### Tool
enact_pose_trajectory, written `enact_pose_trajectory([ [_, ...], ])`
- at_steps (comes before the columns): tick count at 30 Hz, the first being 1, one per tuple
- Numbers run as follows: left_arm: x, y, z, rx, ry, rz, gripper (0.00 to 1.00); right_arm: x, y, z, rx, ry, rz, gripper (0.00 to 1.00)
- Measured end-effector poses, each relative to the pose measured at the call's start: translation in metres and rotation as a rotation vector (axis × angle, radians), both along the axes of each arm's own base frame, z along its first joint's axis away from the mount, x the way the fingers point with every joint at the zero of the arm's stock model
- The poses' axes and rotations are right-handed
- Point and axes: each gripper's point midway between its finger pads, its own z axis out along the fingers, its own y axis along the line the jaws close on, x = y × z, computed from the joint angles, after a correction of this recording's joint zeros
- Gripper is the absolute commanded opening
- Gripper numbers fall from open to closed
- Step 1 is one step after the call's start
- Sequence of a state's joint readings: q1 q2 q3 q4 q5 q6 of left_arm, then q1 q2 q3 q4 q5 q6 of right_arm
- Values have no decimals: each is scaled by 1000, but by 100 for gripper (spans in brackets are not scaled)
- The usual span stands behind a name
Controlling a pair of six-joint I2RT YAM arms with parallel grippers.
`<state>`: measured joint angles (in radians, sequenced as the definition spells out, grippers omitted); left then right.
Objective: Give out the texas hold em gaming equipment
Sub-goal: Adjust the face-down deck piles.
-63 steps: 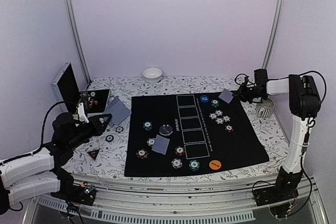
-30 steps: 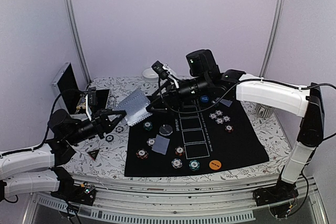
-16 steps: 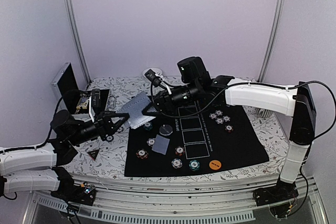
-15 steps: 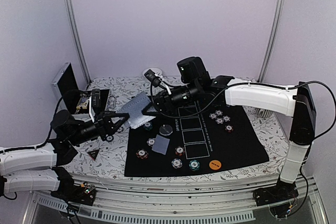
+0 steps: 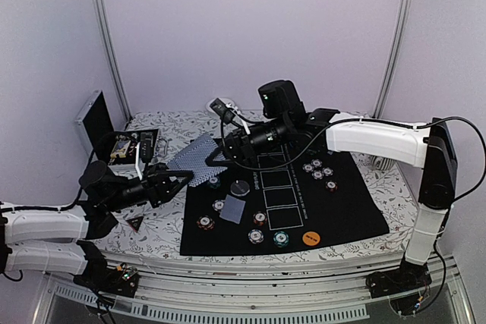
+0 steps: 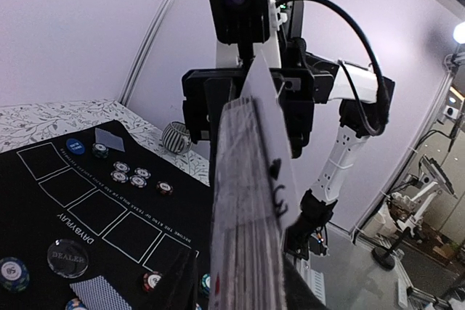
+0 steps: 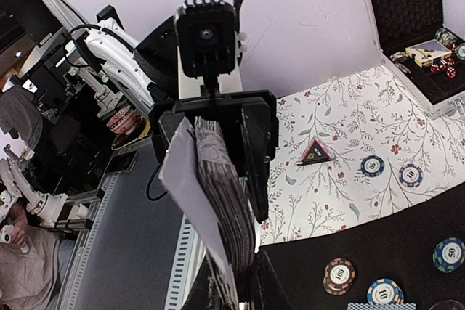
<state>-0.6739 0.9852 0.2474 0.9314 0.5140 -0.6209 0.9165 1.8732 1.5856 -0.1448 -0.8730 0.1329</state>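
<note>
1. Deck point(image 5: 197, 159) hangs in the air over the far left corner of the mat point(image 5: 349, 210), bridged between the two tools and well clear of the counter point(image 5: 163, 234).
2. Pinching one end is the right tool point(image 5: 219, 154); its wrist view shows the cards wedged between its fingers. The left tool point(image 5: 178, 177) flanks the other end, but I cannot tell whether its jaws press or stand loose.
3. Done, by my reading: chips point(image 5: 317, 168) sit clustered on the mat's right side, and more lie along its near left. A dealer button point(image 5: 240, 187) and an orange button point(image 5: 310, 238) are out. One card point(image 5: 234, 209) lies face down among the left chips.
4. Left to do: the five outlined boxes point(image 5: 275, 180) down the middle hold nothing, and most of the deck looks undealt. I judge the task roughly midway.
5. Only the left wrist view shows a second card point(image 6: 109, 138) by the far chips; the right arm point(image 5: 372, 136) hides it from above.
6. The right wrist view gives the open case point(image 7: 407, 5) and its contents plainly, plus a triangle point(image 7: 317, 152) on the counter. It also shows the deck edge-on.
</note>
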Motion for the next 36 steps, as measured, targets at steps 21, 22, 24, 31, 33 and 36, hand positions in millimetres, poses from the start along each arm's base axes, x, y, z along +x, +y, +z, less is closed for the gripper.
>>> enact_pose_trajectory([
  [21, -1, -9, -3, -11, 8, -26, 0, -2, 6, 2, 26, -1, 14, 39],
  [22, -1, -9, -4, -10, 10, -25, 0, 0, 7, 1, 19, -7, -3, 42],
  [24, -1, -9, -4, -10, 10, -22, 0, 8, 9, -4, -5, -30, -59, 46],
  [31, 6, -7, -11, 7, 42, 12, 0, 28, 6, -14, -106, -100, -218, 43],
  [33, 6, -7, -13, 12, 48, 15, 0, 29, 3, -15, -120, -112, -228, 42],
  [36, 6, -7, -13, 14, 49, 14, 0, 30, -2, -12, -128, -120, -231, 56],
])
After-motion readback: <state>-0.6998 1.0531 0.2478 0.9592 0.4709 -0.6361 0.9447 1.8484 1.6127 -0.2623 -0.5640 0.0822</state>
